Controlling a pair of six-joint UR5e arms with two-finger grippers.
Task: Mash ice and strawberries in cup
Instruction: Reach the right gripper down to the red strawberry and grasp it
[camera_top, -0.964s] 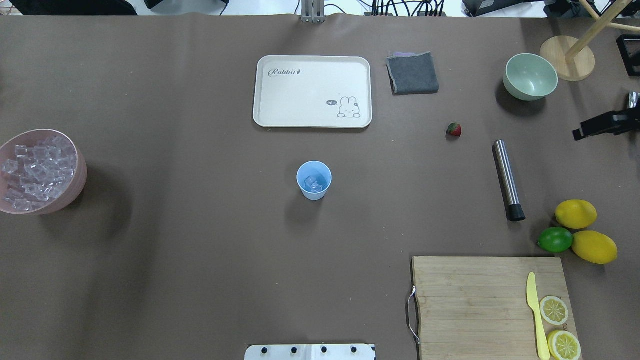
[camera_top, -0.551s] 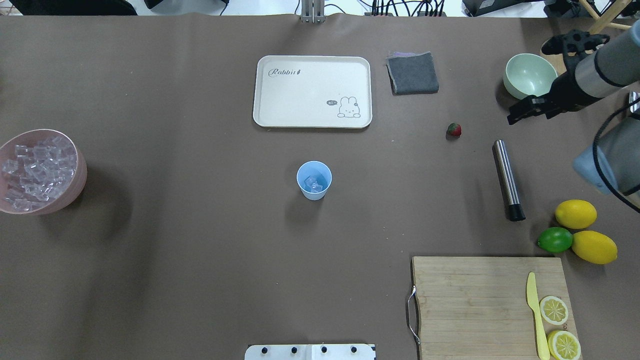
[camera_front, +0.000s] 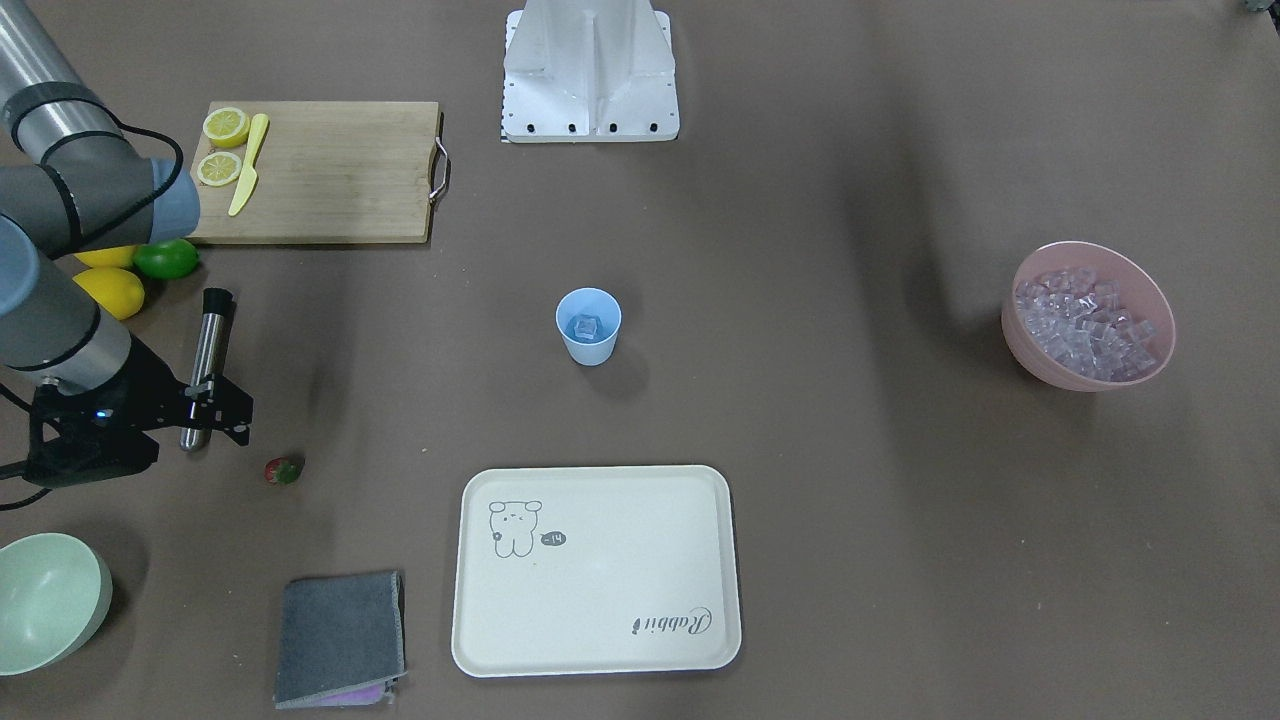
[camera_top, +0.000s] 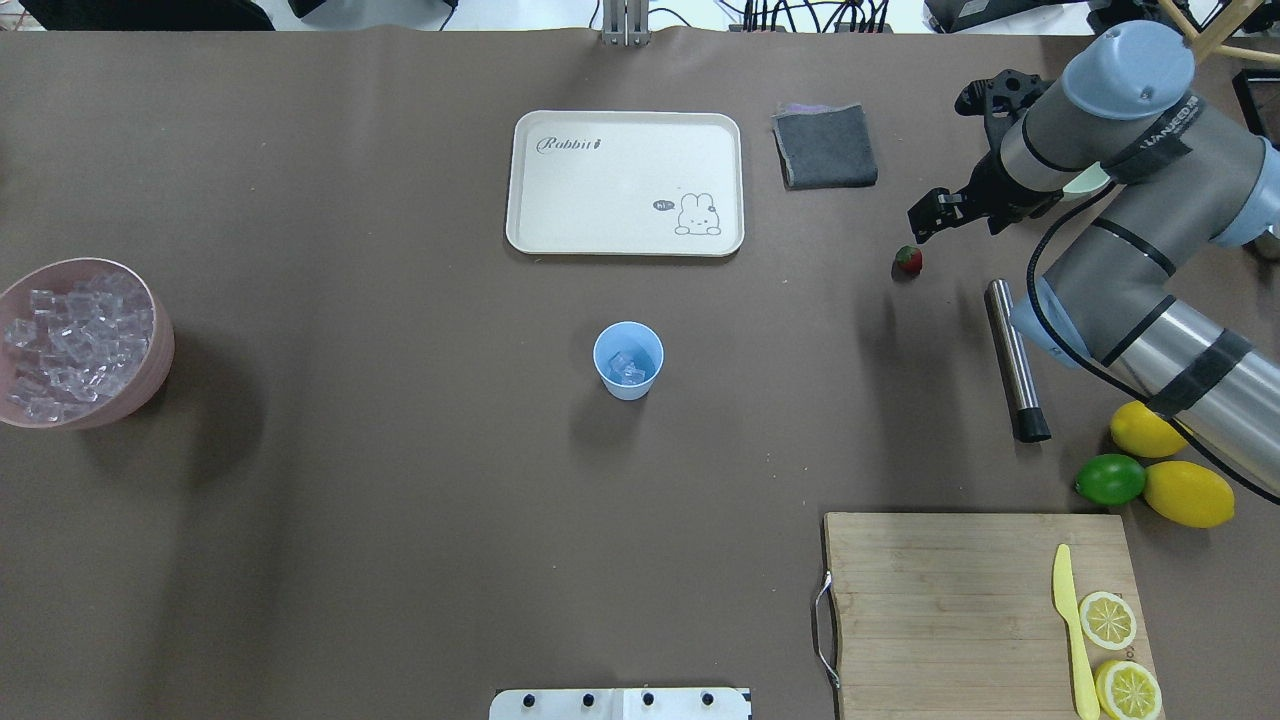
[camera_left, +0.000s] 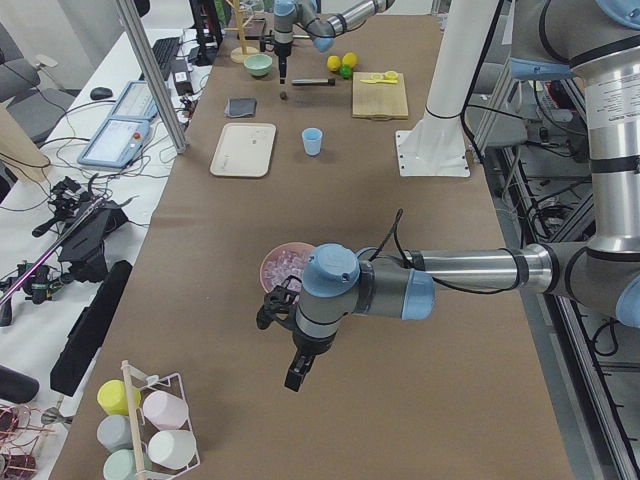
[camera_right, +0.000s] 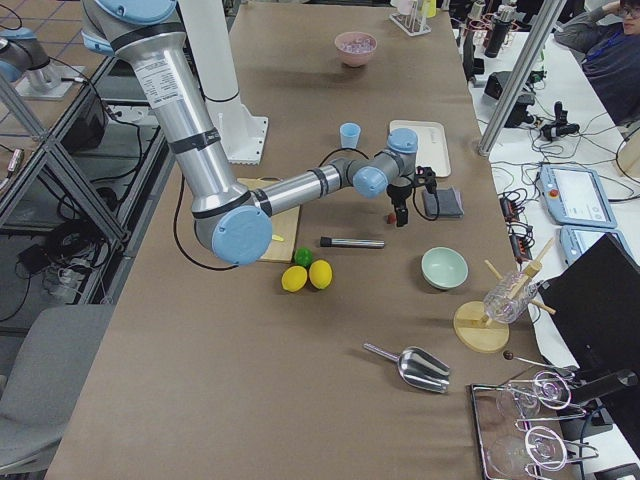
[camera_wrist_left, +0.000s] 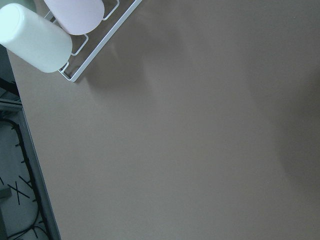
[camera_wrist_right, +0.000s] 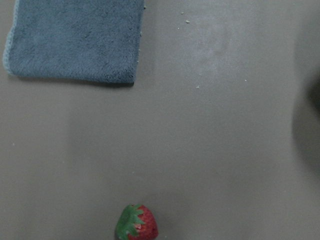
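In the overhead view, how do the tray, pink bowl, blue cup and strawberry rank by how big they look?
Largest first:
tray
pink bowl, though partly cut off at the edge
blue cup
strawberry

Bench (camera_top: 400, 500): matt brown paper-like sheet, faintly creased. Cup (camera_top: 628, 392): smooth light-blue plastic. Ice (camera_top: 627, 367): clear, glassy cubes, also heaped in a matt pink bowl (camera_top: 162, 350). Strawberry (camera_top: 908, 260): glossy red skin, green leafy top. Rod (camera_top: 1010, 345): brushed metal with a black end. Cloth (camera_wrist_right: 75, 40): grey napped fabric, soft and fuzzy. Board (camera_top: 950, 600): pale wood with visible grain and a wire metal handle. Tray (camera_top: 620, 180): matt cream, smooth. Knife (camera_top: 1070, 620): yellow plastic.
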